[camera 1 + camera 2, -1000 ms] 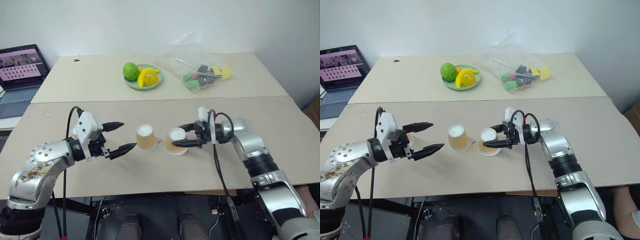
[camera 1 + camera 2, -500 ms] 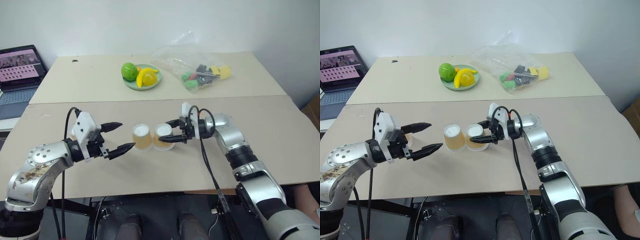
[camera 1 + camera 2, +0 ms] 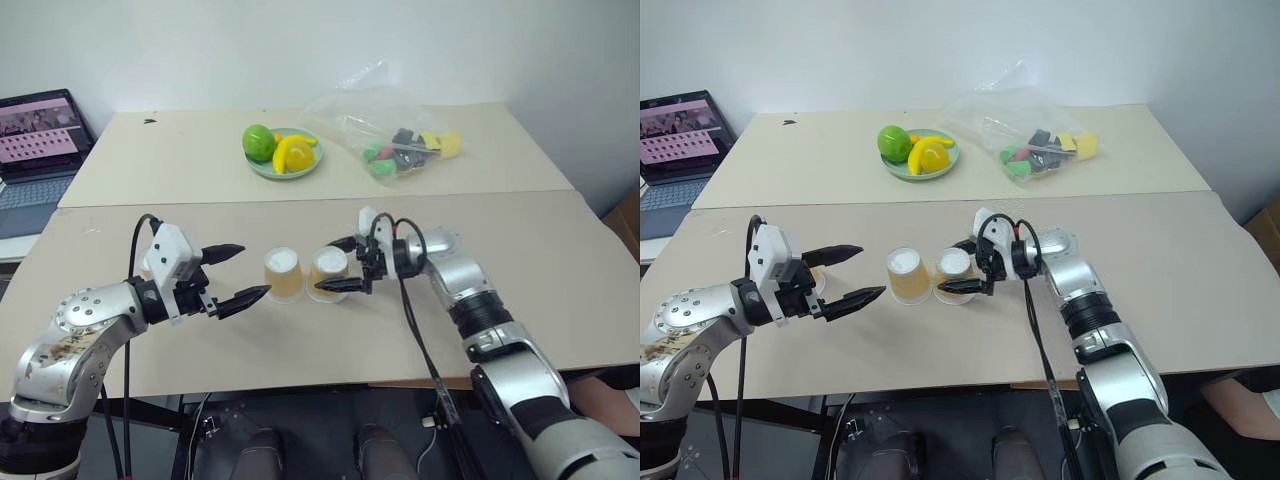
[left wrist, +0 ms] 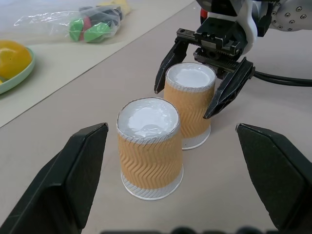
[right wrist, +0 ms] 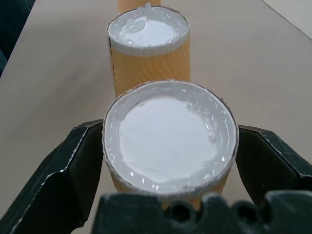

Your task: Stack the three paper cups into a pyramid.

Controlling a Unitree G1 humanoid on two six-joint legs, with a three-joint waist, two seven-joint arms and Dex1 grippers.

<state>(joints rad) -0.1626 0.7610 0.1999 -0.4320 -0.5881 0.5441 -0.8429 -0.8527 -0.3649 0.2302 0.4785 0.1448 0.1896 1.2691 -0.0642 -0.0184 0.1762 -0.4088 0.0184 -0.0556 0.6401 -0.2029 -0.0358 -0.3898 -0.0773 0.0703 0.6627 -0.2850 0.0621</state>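
Mid-table, two cups [image 3: 283, 275] [image 3: 328, 273] stand inverted, touching, as base. Right gripper [image 3: 340, 265] fingers spread around one, unclamped; left gripper [image 3: 236, 273] open. Next, probably: fetch the third cup [image 5: 132, 5].

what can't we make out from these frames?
- Third cup: head views, mostly hidden behind the left gripper; right wrist view, cut off by the frame edge.
- Whether the near cup touches the far cup: left wrist view, they overlap.
- Bag contents: blurred by crinkled plastic.
- Laptop: cut off by the edge.
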